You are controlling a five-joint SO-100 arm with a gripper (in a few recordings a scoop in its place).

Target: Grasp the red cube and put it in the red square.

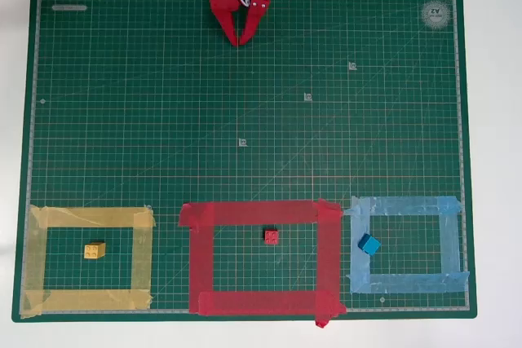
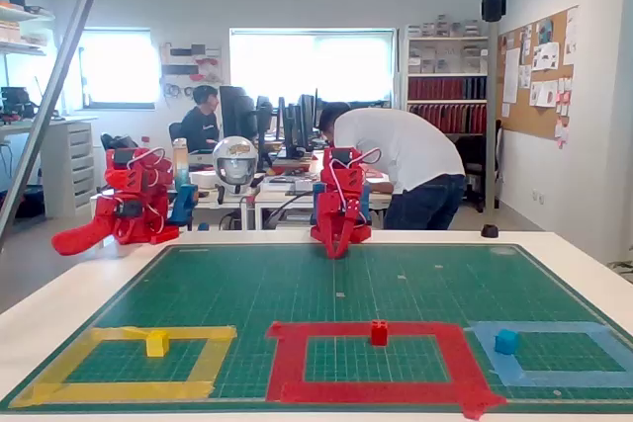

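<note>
Nearest to the fixed camera lies the front strip of the red square (image 2: 376, 391), and inside this outline, close to its far strip, sits the red cube (image 2: 378, 332); in the overhead view the red cube (image 1: 272, 236) rests on the mat within the red square (image 1: 204, 254), in the upper part of the free area and not touching the tape; so, as I judge it, the cube is already where the task wants it. The gripper (image 1: 243, 41) hangs at the far edge of the green mat (image 1: 163, 103), folded back at the arm's base; its fingers meet at the tips and it holds nothing. From the gripper the cube lies well apart, almost straight toward the near edge and a little to the right in the overhead view; the cube has no long axis, its sides run roughly along the mat grid. The way between is open mat; the yellow cube (image 1: 95, 251) and the blue cube (image 1: 369, 244) stay in their own outlines on either side, well away from this line.
</note>
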